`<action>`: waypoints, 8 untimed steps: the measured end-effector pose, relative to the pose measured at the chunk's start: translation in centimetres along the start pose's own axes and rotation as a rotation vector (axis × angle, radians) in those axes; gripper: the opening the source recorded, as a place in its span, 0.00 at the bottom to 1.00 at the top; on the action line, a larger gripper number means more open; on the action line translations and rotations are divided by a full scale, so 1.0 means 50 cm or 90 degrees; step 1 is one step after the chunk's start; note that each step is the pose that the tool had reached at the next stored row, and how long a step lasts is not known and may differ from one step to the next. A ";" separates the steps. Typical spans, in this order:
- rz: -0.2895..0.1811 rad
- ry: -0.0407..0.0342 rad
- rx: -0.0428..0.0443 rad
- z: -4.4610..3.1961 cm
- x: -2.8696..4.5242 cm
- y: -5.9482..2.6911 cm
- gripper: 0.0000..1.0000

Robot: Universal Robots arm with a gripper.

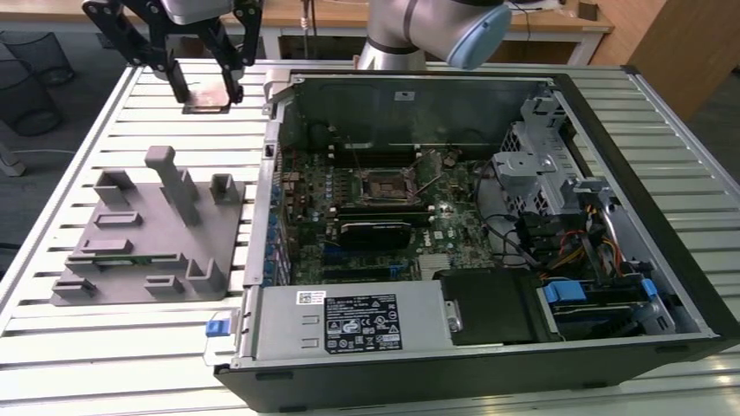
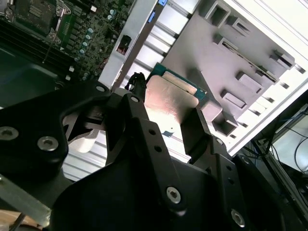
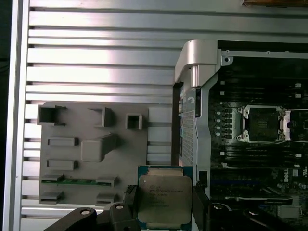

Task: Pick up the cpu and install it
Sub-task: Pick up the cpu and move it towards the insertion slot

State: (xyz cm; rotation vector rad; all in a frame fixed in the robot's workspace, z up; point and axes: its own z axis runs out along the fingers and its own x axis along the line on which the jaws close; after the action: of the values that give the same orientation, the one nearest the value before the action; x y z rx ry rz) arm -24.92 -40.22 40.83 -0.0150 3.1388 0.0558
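The cpu point(image 1: 211, 95), a thin square chip with a pale metal top, hangs in the air over the slatted table at the back of the exterior view's left. My gripper point(image 1: 210, 85) is shut on it, one black finger on each side edge. In both wrist views the chip point(image 3: 163, 198) point(image 2: 169, 98) sits between the fingers point(image 3: 129, 204), its green border showing. The empty black cpu socket point(image 1: 383, 185) point(image 3: 263, 124) lies in the middle of the motherboard, inside the open computer case, well away from the gripper.
A grey moulded parts fixture point(image 1: 151, 227) point(image 3: 91, 149) lies on the table beside the case, with a green memory stick point(image 3: 77, 181) in one slot. The case's side wall point(image 1: 269, 173) stands between fixture and motherboard. Drive cages and cables point(image 1: 555, 217) fill the case's far side.
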 end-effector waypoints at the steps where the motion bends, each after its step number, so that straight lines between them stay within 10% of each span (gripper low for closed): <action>1: 0.000 0.0001 0.0000 0.000 -0.002 0.000 0.54; 8: 0.000 0.0001 0.0000 0.000 -0.021 0.000 0.54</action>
State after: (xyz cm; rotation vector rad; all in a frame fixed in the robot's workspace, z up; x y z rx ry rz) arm -23.89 -40.19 40.83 -0.0151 3.1389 0.0557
